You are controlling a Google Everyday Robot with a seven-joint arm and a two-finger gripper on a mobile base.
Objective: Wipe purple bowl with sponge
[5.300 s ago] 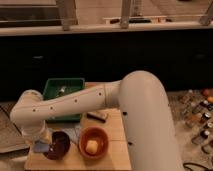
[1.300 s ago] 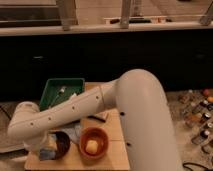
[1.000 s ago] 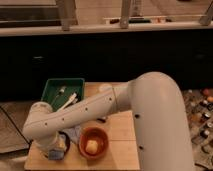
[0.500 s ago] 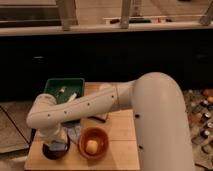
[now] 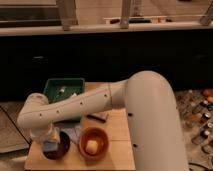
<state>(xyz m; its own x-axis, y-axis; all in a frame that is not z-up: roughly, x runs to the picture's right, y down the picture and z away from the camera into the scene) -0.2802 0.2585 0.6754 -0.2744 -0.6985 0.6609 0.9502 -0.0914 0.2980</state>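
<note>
The purple bowl (image 5: 61, 150) stands at the front left of the wooden table (image 5: 117, 150), dark and glossy. My gripper (image 5: 50, 141) hangs down from the white arm (image 5: 80, 106) and is held above this bowl. At its tip sits the blue sponge (image 5: 49, 146), held above the bowl. The gripper is shut on the sponge. The gripper hides part of the bowl's back rim.
An orange-brown bowl (image 5: 94, 142) holding a pale yellow lump (image 5: 92, 147) stands right beside the purple bowl. A green tray (image 5: 64, 89) with small items lies at the back left. A dark flat object (image 5: 97, 117) lies mid-table. Bottles (image 5: 200, 112) crowd the floor at right.
The arm has swung across the purple bowl, first to the right and then slightly back left, and the sponge has moved with the gripper above the bowl. The bowls have stayed put.
</note>
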